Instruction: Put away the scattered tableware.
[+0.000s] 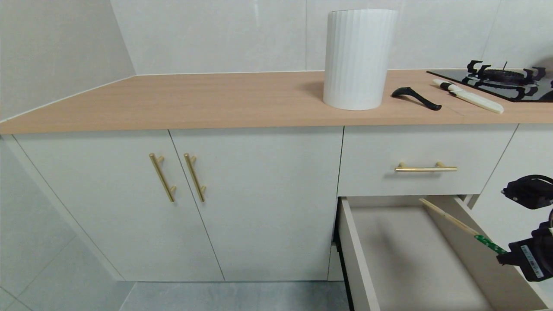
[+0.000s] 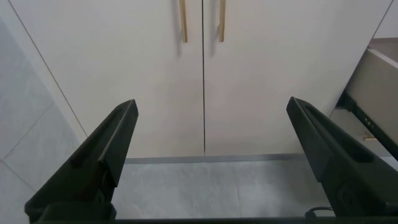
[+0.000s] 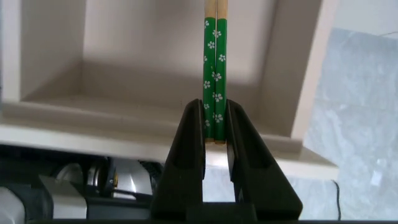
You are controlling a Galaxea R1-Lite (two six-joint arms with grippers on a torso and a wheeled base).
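My right gripper (image 1: 503,258) is shut on a pair of wooden chopsticks (image 1: 458,224) with green flowered ends, holding them over the right side of the open lower drawer (image 1: 354,255). In the right wrist view the chopsticks (image 3: 215,68) stand pinched between the black fingers (image 3: 186,155) and point into the empty drawer (image 3: 124,74). On the countertop lie a black peeler (image 1: 415,98) and a white knife (image 1: 468,96). My left gripper (image 2: 211,162) hangs open, low in front of the cabinet doors (image 2: 203,68), with nothing between its fingers.
A tall white ribbed container (image 1: 357,58) stands on the wooden countertop (image 1: 194,99). A black gas hob (image 1: 505,80) sits at the far right. The upper drawer (image 1: 425,162) is closed. The two cabinet doors (image 1: 181,198) with gold handles are closed. Grey floor tiles (image 2: 205,193) lie below.
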